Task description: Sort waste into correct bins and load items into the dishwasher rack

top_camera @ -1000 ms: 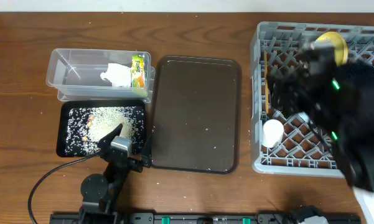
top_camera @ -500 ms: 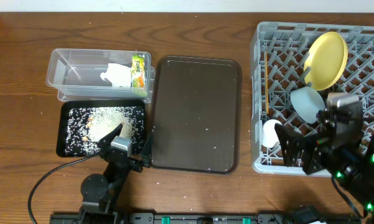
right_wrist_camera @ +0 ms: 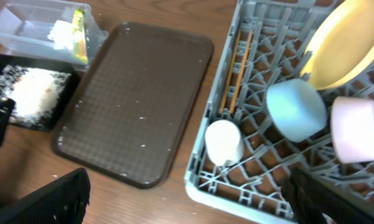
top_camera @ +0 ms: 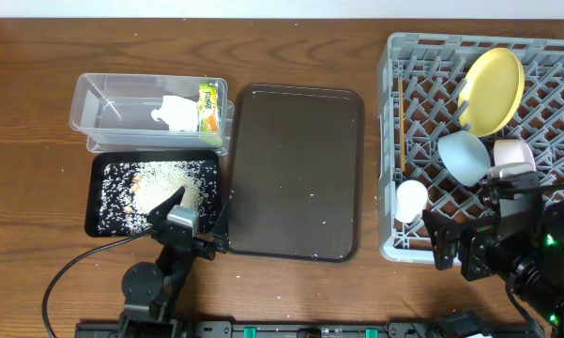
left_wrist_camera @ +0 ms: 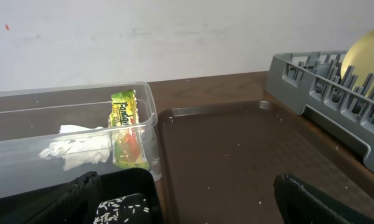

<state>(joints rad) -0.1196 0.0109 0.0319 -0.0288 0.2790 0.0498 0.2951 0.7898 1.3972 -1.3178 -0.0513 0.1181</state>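
Rack (top_camera: pixel 387 113) loaded: right hand (right_wrist_camera: pixel 187 177), drawn back to the surface's front edge, gapes wide and empty, uncovering pale pink bowl (top_camera: pixel 513 153) beside blue bowl (top_camera: pixel 464 155), plate (top_camera: pixel 493 89) and cup (top_camera: pixel 412 199). Left hand (top_camera: pixel 195 208) idles open, empty. Sorting looks all but done.

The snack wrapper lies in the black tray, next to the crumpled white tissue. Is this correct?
No. The snack wrapper lies in the clear plastic tub, next to the crumpled white tissue; the black tray holds the food grains. The left wrist view shows it.
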